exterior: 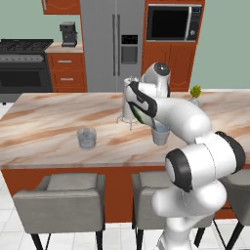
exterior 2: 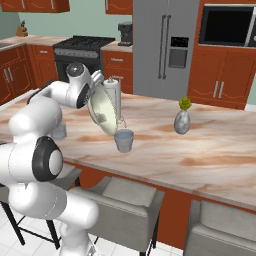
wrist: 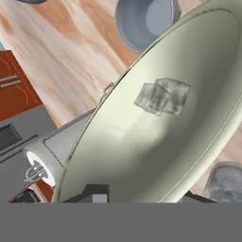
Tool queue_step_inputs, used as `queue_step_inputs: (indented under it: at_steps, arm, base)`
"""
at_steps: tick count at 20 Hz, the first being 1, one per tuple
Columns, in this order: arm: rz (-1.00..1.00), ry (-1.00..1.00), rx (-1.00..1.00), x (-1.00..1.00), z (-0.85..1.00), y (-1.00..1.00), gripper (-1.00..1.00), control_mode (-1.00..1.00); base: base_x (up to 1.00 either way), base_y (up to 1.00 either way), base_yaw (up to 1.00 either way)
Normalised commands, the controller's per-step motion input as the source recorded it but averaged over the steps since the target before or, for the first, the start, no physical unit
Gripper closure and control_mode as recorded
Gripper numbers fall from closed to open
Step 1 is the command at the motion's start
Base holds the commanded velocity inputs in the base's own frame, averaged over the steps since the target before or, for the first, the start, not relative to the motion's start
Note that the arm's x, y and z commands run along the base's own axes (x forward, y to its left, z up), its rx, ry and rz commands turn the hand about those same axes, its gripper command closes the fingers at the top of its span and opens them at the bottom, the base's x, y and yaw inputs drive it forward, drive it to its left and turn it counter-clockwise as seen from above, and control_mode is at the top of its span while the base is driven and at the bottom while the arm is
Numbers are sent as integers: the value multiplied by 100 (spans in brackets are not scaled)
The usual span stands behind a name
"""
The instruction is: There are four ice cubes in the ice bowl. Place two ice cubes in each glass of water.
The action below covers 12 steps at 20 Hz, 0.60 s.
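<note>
1. The two-finger gripper [exterior 2: 97,89] clamps the rim of the wide, pale cream-green ice bowl [exterior 2: 102,111], held steeply tilted.
2. Two whitish translucent ice cubes [wrist: 162,96] cling inside the bowl, beyond the fingertips.
3. The short clear grey-blue tumbler [exterior 2: 124,140] stands just below the bowl's lower lip; the second tumbler [exterior: 87,137] stands well apart.
4. Risk: both cubes may slide out together and miss onto the marble counter [exterior 2: 210,145].
5. Risk: the lip could knock the near tumbler.

The pale cream-green ice bowl [exterior 2: 103,114] is tipped steeply above one glass of water [exterior 2: 124,140]; two translucent ice cubes [wrist: 163,96] cling inside. Another glass [exterior: 87,137] stands left on the counter [exterior: 44,127].
</note>
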Motion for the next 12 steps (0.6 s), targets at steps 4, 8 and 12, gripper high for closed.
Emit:
queue_step_inputs:
  at_steps: [4, 8, 12]
  arm:
    - [0, -9, 0, 0, 20, -28, 100, -100]
    - [0, -14, -2, 0, 14, -9, 100, -100]
    - [0, -20, -6, -1, 15, 0, 100, -100]
  base:
    - [0, 0, 0]
    - [0, 0, 0]
    - [0, 0, 0]
